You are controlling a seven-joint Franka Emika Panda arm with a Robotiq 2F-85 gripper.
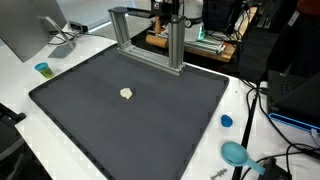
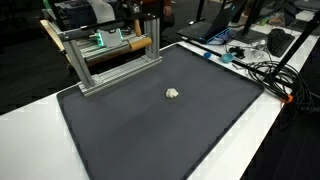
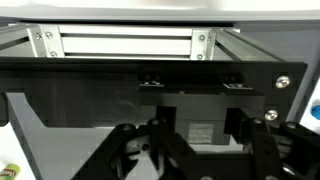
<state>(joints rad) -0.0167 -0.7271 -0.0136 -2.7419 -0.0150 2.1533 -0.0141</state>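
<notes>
My gripper [image 3: 205, 135] hangs high at the back of the table, above and behind the aluminium frame [image 1: 150, 42] [image 2: 148, 18], and is seen in both exterior views [image 1: 170, 12]. In the wrist view its dark fingers [image 3: 160, 140] stand apart with something dark held between them, facing a black panel [image 3: 150, 75] and the frame's silver rails [image 3: 125, 42]. A small cream lump [image 1: 126, 94] [image 2: 173, 94] lies alone on the dark mat [image 1: 100, 130], well in front of the frame and far from the gripper.
The mat lies on a white table [image 1: 20, 95]. A teal cup [image 1: 42, 69], a blue cap [image 1: 227, 121] and a teal round object [image 1: 235, 153] sit off the mat. Cables [image 2: 265, 72] and equipment crowd one table edge. A monitor [image 1: 25, 30] stands at a corner.
</notes>
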